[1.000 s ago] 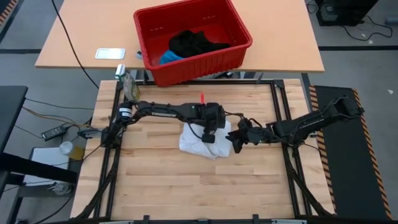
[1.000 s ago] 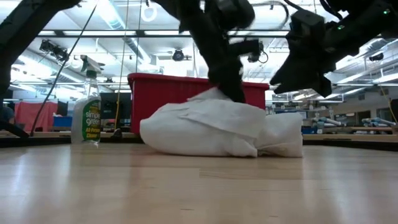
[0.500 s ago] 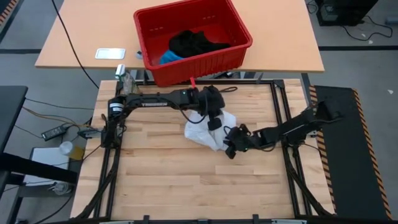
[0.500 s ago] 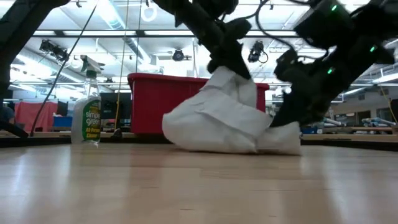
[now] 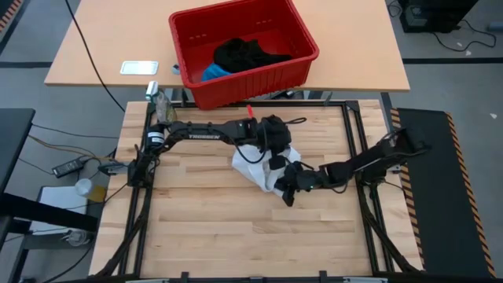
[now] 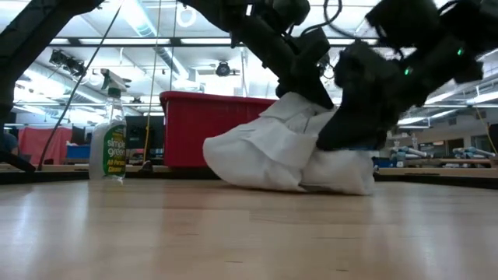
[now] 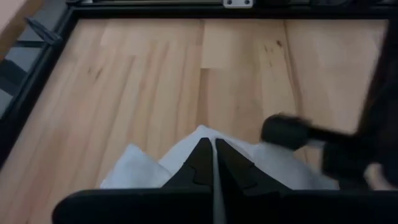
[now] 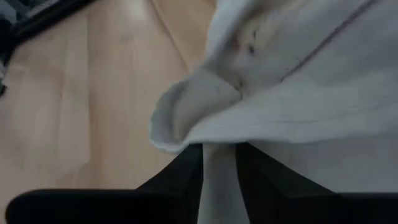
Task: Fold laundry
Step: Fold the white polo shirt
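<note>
White garment (image 5: 259,163) bunched in a lump near the middle of the wooden bench (image 5: 196,228), partly lifted rather than lying flat. Left gripper (image 5: 273,143) reaching in from the left side, fingers pressed together and pinching a raised peak of the white cloth, clear in the left wrist view where the two dark fingers (image 7: 202,163) meet with fabric right at the tips. Right gripper (image 5: 288,187) coming in low from the right, at the near edge of the same lump, fingers only a little apart with a fold of white fabric (image 8: 217,180) running down between them, but not clamped on the cloth yet. From the low view, both dark arms crowding the top and right of the pile (image 6: 272,155), the right one covering a good chunk of it. Beyond the far edge of the bench, red plastic basket (image 5: 236,79) sitting on a separate tan table (image 5: 102,47), with the black garment (image 5: 244,53) heaped inside and a bit of the bright blue one (image 5: 212,73) poking out beside it against the near wall. Spray bottle (image 6: 109,144) with a green label standing upright at the far left corner of the bench, well apart from the cloth. Small flat white thing (image 5: 139,67) on the tan table left of the basket, can't tell what exactly. Black cables (image 5: 78,47) trailing across that table and down the left side.
</note>
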